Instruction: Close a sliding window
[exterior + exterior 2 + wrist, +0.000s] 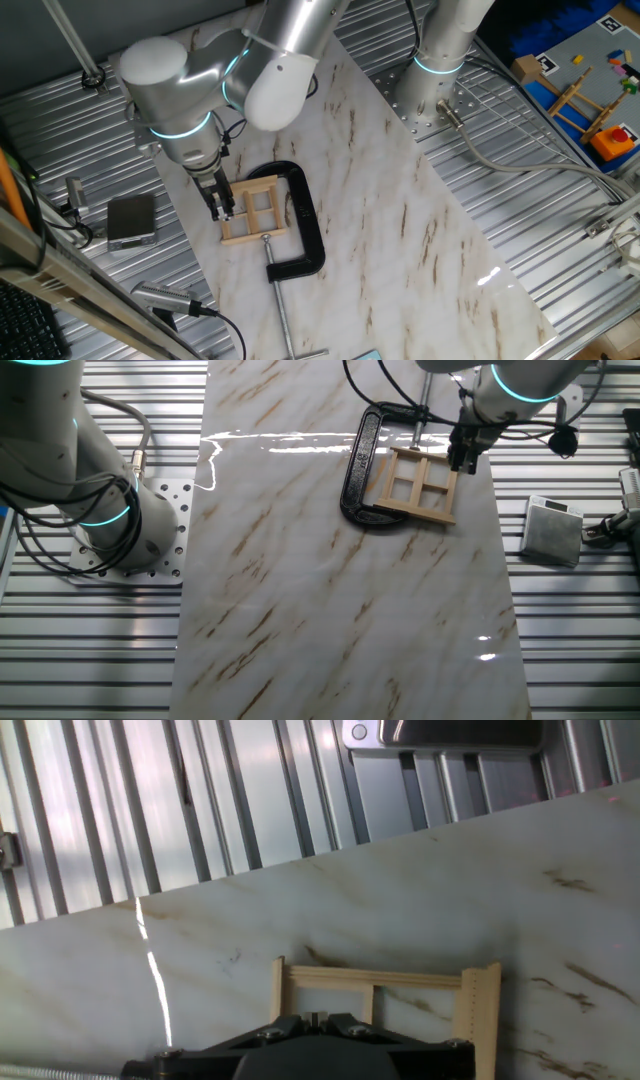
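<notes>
The sliding window (256,212) is a small pale-wood frame with crossbars, lying flat on the marble board inside the jaws of a black C-clamp (308,228). It also shows in the other fixed view (418,486) and in the hand view (380,980). My gripper (222,208) points down at the window's left edge in one fixed view and at its right edge in the other fixed view (463,460). The fingers are pressed together at the bottom of the hand view (312,1020). I cannot tell whether the tips touch the wood.
The clamp's screw rod (280,305) runs toward the board's front edge. A grey metal box (131,220) sits on the ribbed table left of the board. A wooden stick frame with an orange block (600,125) stands far right. A second arm's base (130,530) is bolted beside the board.
</notes>
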